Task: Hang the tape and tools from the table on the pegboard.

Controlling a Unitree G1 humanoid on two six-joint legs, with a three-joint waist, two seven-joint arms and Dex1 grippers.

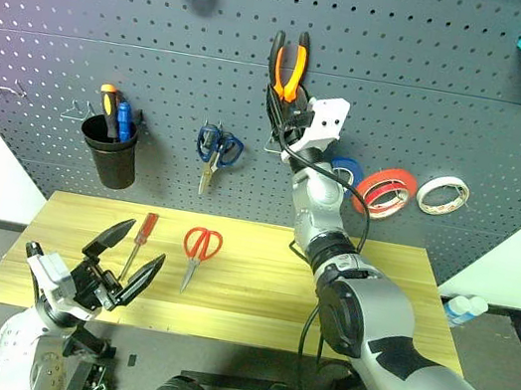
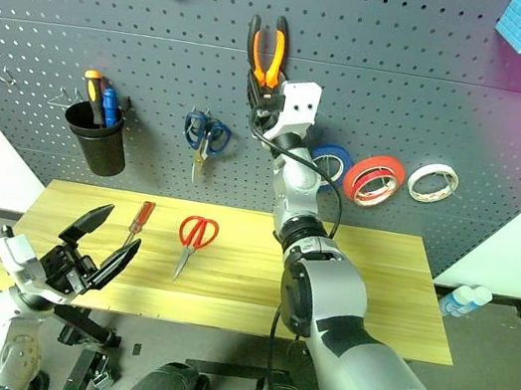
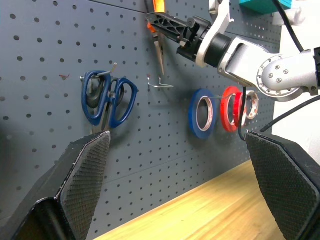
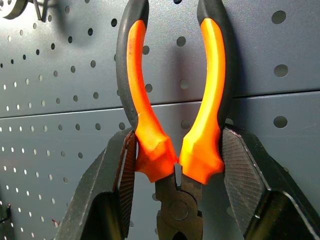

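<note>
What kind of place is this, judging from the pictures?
Probably a workshop or tool bench. A dark grey pegboard holds blue-handled scissors and tape rolls, and a wooden table below it carries a red-handled screwdriver and red-handled scissors.

Wood table (image 1: 414, 294) — red-handled screwdriver (image 1: 140, 238), red-handled scissors (image 1: 198, 251)

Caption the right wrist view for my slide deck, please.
Right gripper clamps orange-and-black pliers, handles up, against the grey pegboard.

Bare table (image 1: 393, 299) right of scissors (image 1: 199, 248).
</note>
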